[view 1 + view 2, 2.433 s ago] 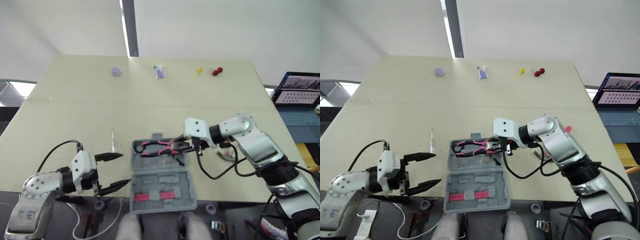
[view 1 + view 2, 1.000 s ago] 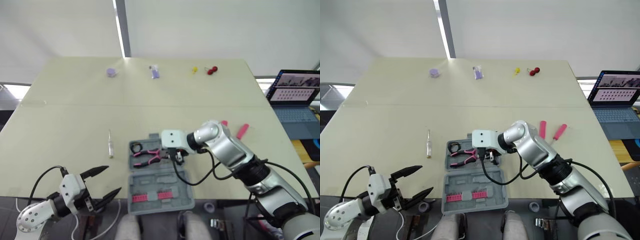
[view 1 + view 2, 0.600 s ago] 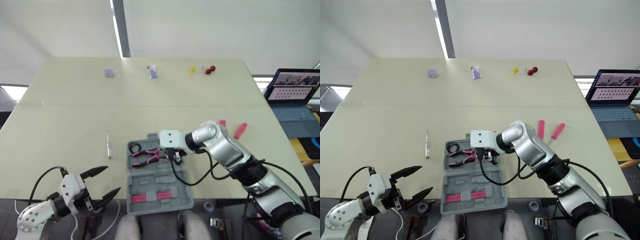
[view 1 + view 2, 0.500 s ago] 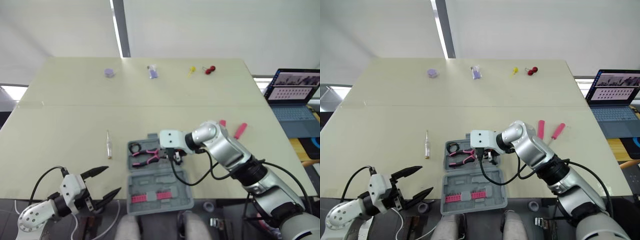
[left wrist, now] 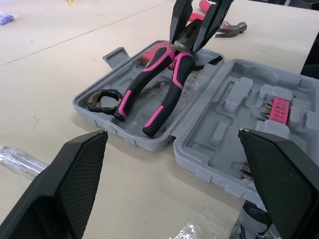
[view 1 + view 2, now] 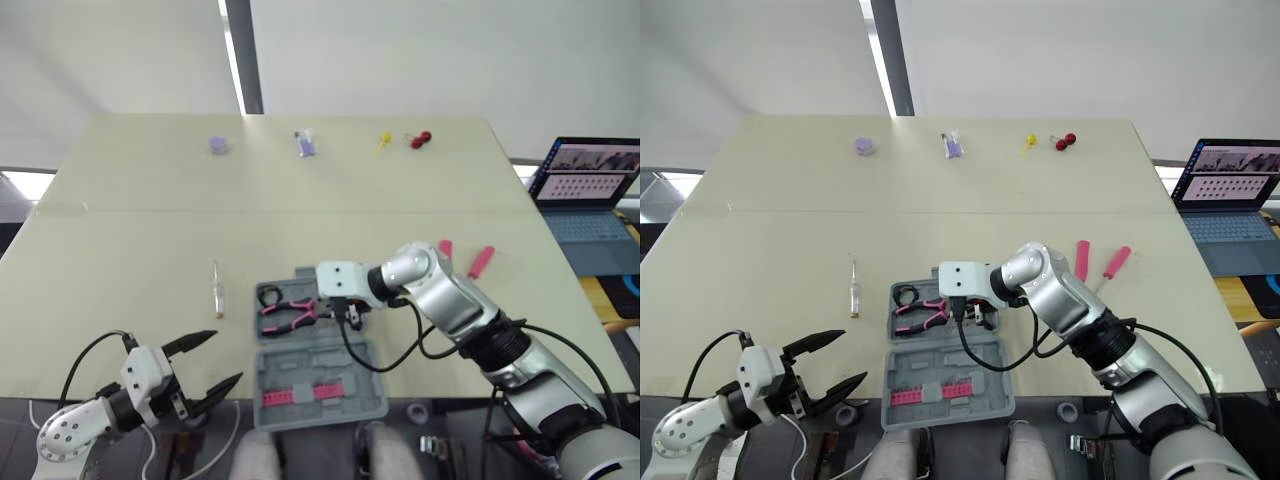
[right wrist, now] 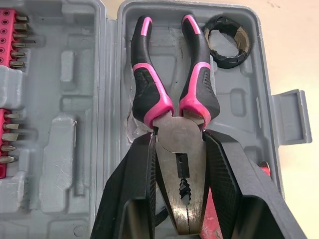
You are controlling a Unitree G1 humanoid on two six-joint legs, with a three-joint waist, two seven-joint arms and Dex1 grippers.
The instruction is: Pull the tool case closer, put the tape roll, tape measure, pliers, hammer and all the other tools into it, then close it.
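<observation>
Left eye view: near left, the left black claw (image 6: 225,357) hangs wide open. Next comes the open grey plastic tool case (image 6: 320,372). In its far half, the right black claw (image 7: 178,139) pinches pink-and-black pliers (image 7: 175,124), beside maybe a black tape roll (image 7: 224,61).

Pale tabletop (image 6: 140,230), four small things spaced along its far edge: purple round object (image 6: 218,146), purple-and-white packet (image 6: 304,145), yellow item (image 6: 384,140), red item (image 6: 420,139) just beside the yellow. Open laptop (image 6: 590,195) off the right side, screen lit.
</observation>
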